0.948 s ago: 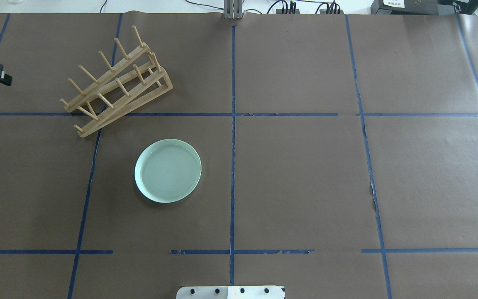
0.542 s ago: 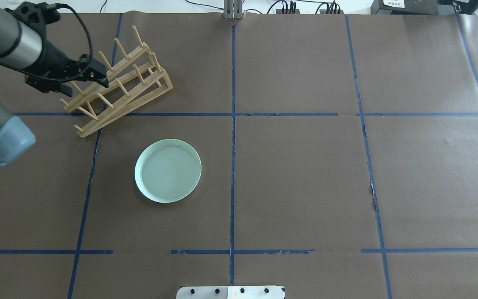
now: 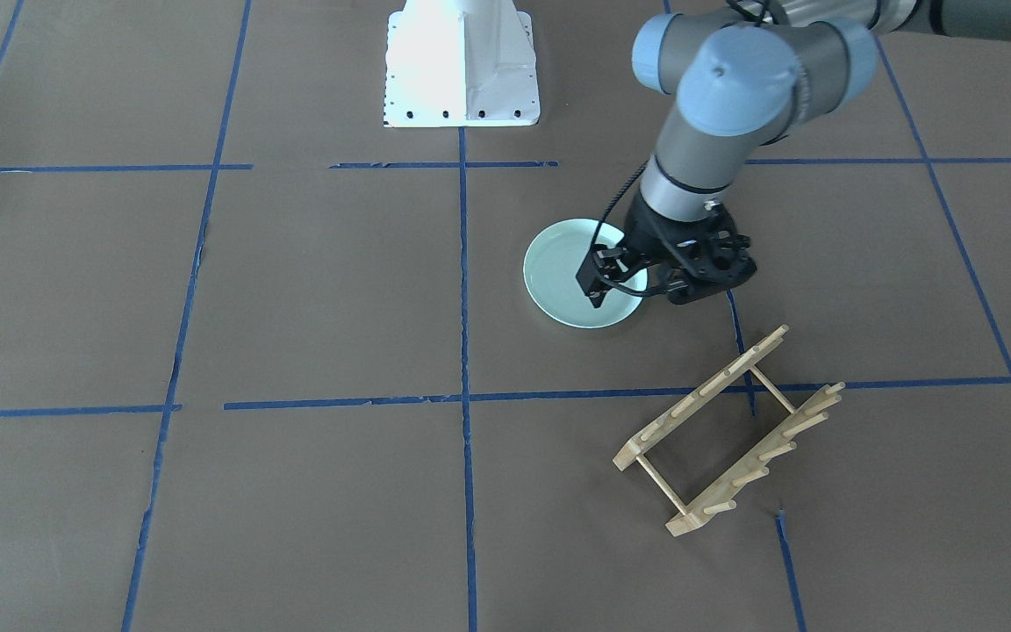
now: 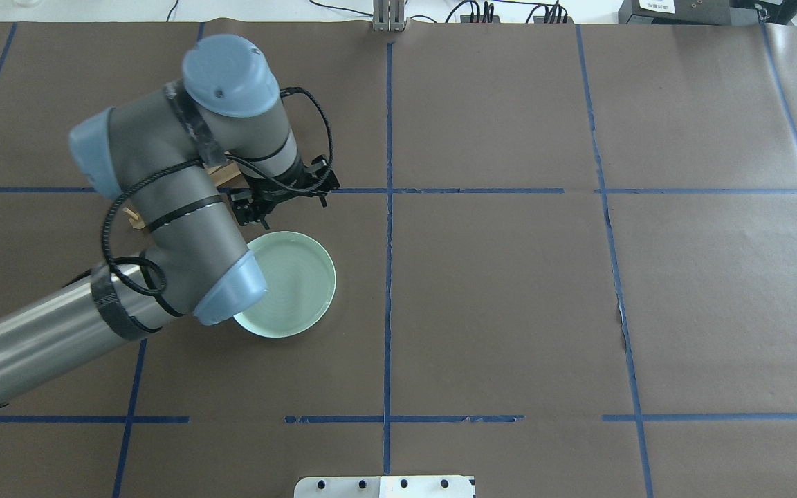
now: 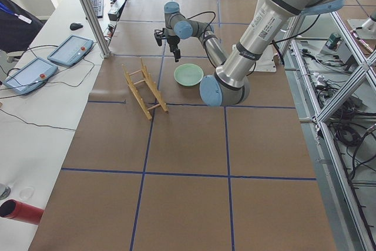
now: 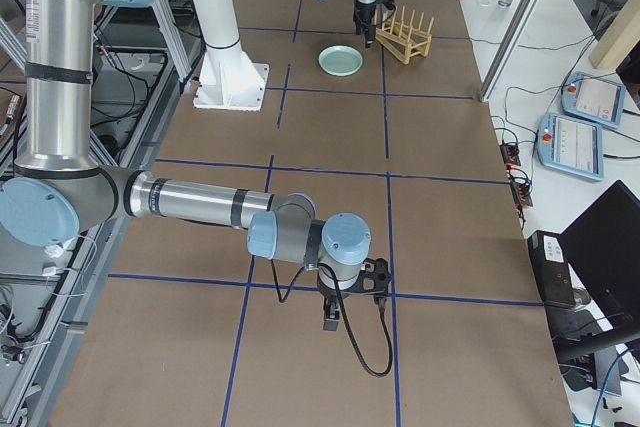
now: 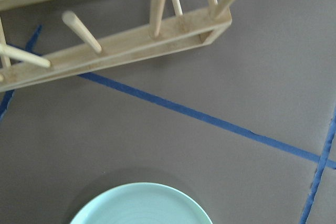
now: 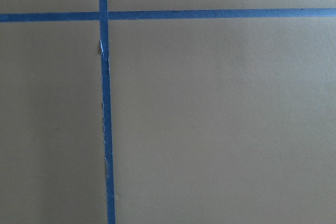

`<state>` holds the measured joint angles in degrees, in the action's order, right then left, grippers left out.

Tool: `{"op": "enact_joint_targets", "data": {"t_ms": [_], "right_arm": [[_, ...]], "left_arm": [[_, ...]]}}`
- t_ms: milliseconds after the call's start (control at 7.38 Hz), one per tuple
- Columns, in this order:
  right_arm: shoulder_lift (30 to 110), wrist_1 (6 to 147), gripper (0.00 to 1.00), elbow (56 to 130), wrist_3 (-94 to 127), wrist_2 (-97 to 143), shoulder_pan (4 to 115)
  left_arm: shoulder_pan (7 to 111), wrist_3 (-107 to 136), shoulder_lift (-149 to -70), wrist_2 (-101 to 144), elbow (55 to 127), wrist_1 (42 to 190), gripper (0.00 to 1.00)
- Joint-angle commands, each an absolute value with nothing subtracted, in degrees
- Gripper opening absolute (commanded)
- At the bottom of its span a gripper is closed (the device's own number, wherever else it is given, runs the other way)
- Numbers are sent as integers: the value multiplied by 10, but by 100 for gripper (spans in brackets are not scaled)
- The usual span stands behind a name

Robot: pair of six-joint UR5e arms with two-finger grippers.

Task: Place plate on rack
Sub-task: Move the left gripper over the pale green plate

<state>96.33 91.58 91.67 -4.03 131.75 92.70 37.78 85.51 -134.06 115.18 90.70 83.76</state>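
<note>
We see a wide table (image 4: 509,311) covered in brown paper and gridded with blue tape lines (image 4: 388,277), with a white bench (image 5: 35,104) along its far side holding two tablet-like pendants (image 5: 70,50) and a keyboard (image 5: 96,4) beside an aluminium post (image 5: 89,13), all in even daylight.

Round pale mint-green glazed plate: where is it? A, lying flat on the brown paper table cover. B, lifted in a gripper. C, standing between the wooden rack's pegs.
A: the round pale mint-green glazed plate lies flat on the brown paper, apart from the light-wood peg rack.

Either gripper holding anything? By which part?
Nothing held. The plate lies flat on the table, left gripper hovering near its rim; right gripper carries nothing.
</note>
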Motion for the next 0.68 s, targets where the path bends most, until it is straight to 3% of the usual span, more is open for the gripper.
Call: {"op": "enact_joint_targets", "data": {"t_ms": [0, 135, 406, 542], "right_arm": [[963, 916, 100, 917, -40, 1317, 927], [963, 916, 100, 917, -40, 1317, 927], [963, 916, 100, 917, -40, 1317, 926], [963, 916, 100, 916, -40, 1317, 926]], "left_arm": [[318, 878, -1400, 1087, 811, 836, 100], [302, 879, -1397, 1069, 808, 836, 99], [287, 874, -1396, 1033, 798, 837, 62], [283, 871, -1395, 1031, 797, 838, 51]]}}
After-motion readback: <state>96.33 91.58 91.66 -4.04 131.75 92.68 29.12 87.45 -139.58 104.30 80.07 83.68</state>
